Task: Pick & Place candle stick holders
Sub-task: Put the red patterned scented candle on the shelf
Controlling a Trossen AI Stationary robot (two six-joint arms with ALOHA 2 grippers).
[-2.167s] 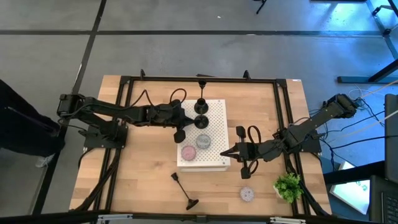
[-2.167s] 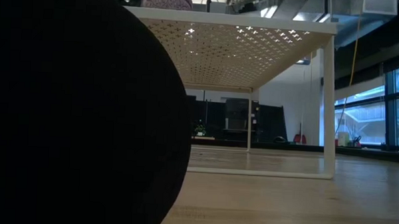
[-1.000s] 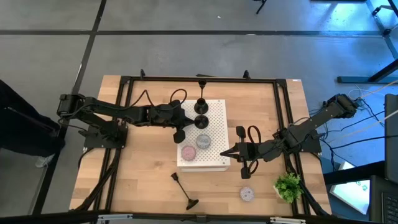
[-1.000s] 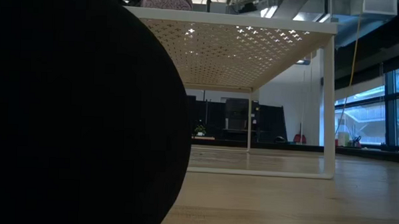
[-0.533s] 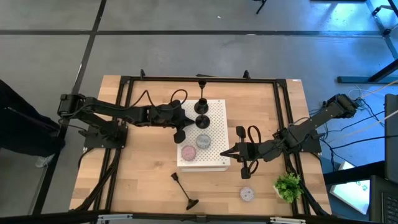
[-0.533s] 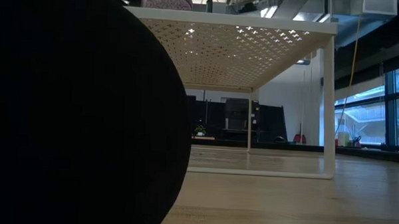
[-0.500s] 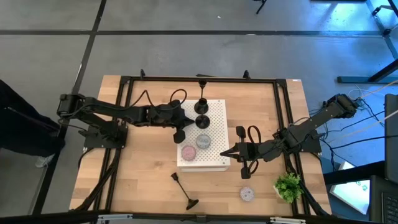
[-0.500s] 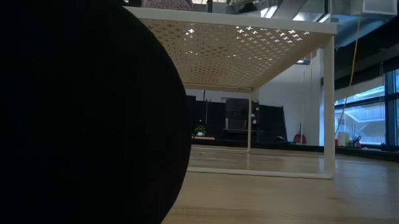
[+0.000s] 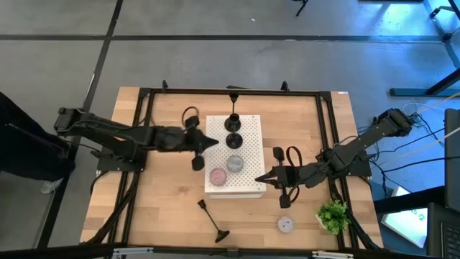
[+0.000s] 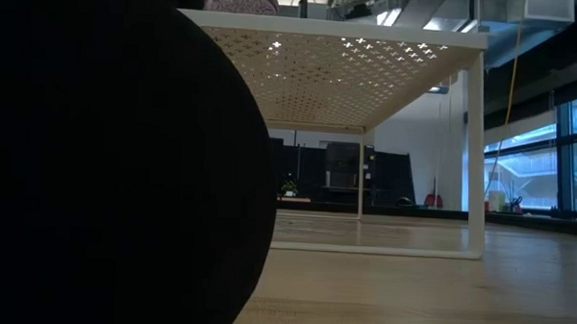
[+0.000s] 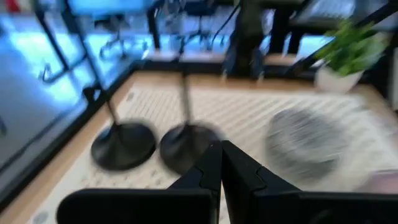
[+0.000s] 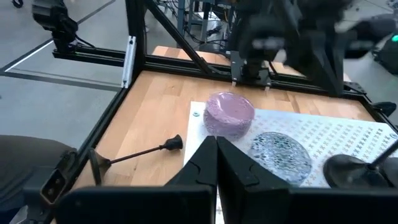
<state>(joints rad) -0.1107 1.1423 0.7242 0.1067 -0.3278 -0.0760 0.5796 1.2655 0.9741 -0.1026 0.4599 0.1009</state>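
One black holder (image 9: 213, 220) lies tipped on the table (image 9: 165, 208), its stem running back and left from its base, just in front of the white board (image 9: 248, 183). Two more (image 9: 233, 129) stand upright at the board's far end; the pink puck (image 9: 217, 175) and grey puck (image 9: 235, 163) sit nearer. The lavender puck (image 9: 286, 224) rests beside the plant (image 9: 333, 214). The left claw (image 9: 214, 142), fingers pressed together and empty, hovers at the board's left edge; the right claw (image 9: 260, 178), likewise closed and empty, at its right.

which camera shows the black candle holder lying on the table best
The high view: the fallen black holder shows whole on bare wood, near the board. The right wrist view shows it at an angle; the low and left wrist views don't clearly show it.
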